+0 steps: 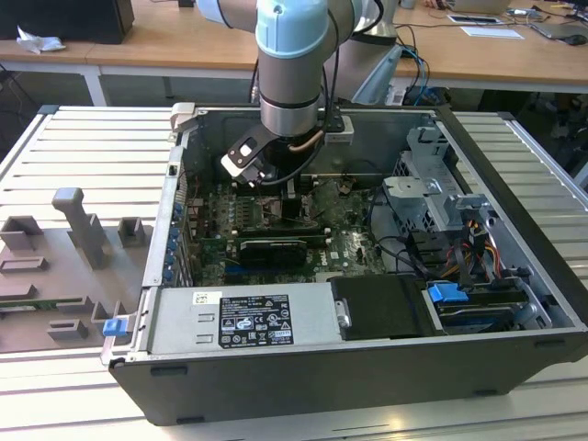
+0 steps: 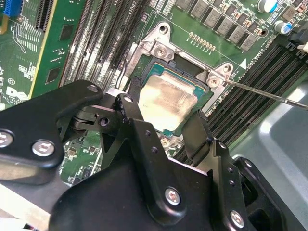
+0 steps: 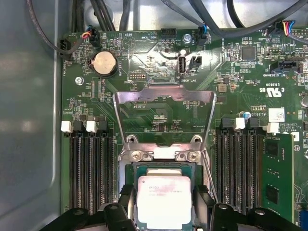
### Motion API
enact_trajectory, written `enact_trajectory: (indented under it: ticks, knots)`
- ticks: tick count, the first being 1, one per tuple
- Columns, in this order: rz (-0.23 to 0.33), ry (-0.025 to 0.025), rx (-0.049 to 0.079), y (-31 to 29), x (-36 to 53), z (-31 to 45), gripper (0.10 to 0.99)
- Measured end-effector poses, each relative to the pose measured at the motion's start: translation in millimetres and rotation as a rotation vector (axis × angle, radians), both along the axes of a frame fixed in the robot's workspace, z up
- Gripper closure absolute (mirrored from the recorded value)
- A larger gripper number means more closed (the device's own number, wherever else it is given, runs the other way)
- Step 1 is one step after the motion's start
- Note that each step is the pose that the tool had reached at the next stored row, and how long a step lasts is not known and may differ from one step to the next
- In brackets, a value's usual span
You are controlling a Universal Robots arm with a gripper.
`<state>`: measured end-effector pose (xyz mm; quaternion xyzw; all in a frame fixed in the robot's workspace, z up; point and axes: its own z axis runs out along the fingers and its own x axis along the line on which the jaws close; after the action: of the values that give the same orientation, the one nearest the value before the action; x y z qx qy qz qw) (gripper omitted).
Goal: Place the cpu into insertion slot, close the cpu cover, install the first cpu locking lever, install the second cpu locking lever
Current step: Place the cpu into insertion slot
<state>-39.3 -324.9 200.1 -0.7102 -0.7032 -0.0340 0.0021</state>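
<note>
- Computer case (image 1: 322, 390), open on a slatted metal table (image 1: 92, 147).
- Power supply (image 1: 248, 317), silver, labelled, inside the case.
- Graphics card (image 1: 271, 248), long and black, mid-case.
- Memory slots (image 3: 91, 168), black parallel rows.
- Coin cell (image 3: 104, 63), round, silvery.
- Grey fixture blocks (image 1: 81, 220), exterior view's left.

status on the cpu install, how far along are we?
Done: the cpu lies flat in the insertion slot. In hand: the gripper is down at the chip; whether it grips it is unclear. Left: the cpu cover is flipped back open, and a locking lever juts out unlatched, so the cover and both levers are not yet done.
</note>
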Motion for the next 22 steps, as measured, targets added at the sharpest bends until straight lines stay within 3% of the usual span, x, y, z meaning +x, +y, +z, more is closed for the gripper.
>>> enact_trajectory:
  ticks: [8, 9, 10, 11, 13, 14, 15, 16, 22]
  knots:
    - [0.0, 0.0003, 0.0, 0.0, -0.1, 9.5, 0.49]
    - [0.0, 0.0003, 0.0, 0.0, -0.1, 10.1, 0.62]
    - [0.0, 0.0003, 0.0, 0.0, 0.0, 10.5, 0.678]
    - [0.0, 0.0002, 0.0, 0.0, -0.1, 10.8, 0.678]
    - [0.0, 0.0003, 0.0, 0.0, -0.1, 11.9, 0.796]
    - [0.0, 0.0003, 0.0, 0.0, -0.1, 12.8, 0.918]
    - [0.0, 0.0002, 0.0, 0.0, -0.1, 13.0, 0.918]
    - [0.0, 0.0002, 0.0, 0.0, 0.0, 13.1, 0.98]
    - [0.0, 0.0003, 0.0, 0.0, -0.1, 16.2, 0.98]
